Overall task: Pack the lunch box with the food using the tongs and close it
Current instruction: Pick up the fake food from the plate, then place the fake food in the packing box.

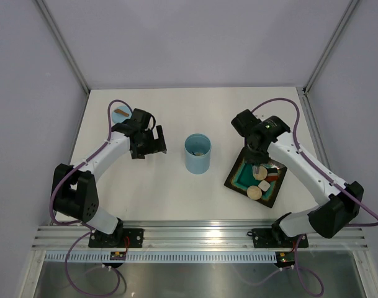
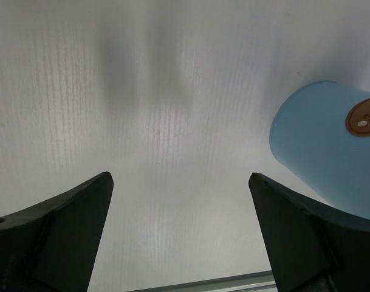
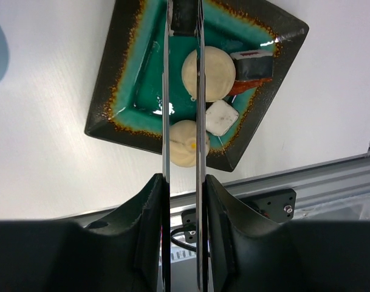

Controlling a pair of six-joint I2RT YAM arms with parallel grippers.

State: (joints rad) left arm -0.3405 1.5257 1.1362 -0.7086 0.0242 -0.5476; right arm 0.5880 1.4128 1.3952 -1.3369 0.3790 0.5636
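Note:
The light blue lunch box (image 1: 198,155) stands upright mid-table with a beige piece inside. My right gripper (image 3: 183,179) is shut on the silver tongs (image 3: 166,91), above the dark teal-centred plate (image 3: 121,91). A dark piece of food (image 3: 184,16) sits between the tong tips at the plate's far side. Two beige buns (image 3: 208,73), a white cube (image 3: 221,117) and a dark-and-red piece (image 3: 253,64) lie on the plate. My left gripper (image 1: 148,144) stands open and empty, left of the lunch box.
A blue lid with a brown tab (image 2: 330,146) lies at the back left, close to my left gripper. The plate (image 1: 238,180) sits right of the lunch box. A metal rail (image 1: 201,233) runs along the near edge.

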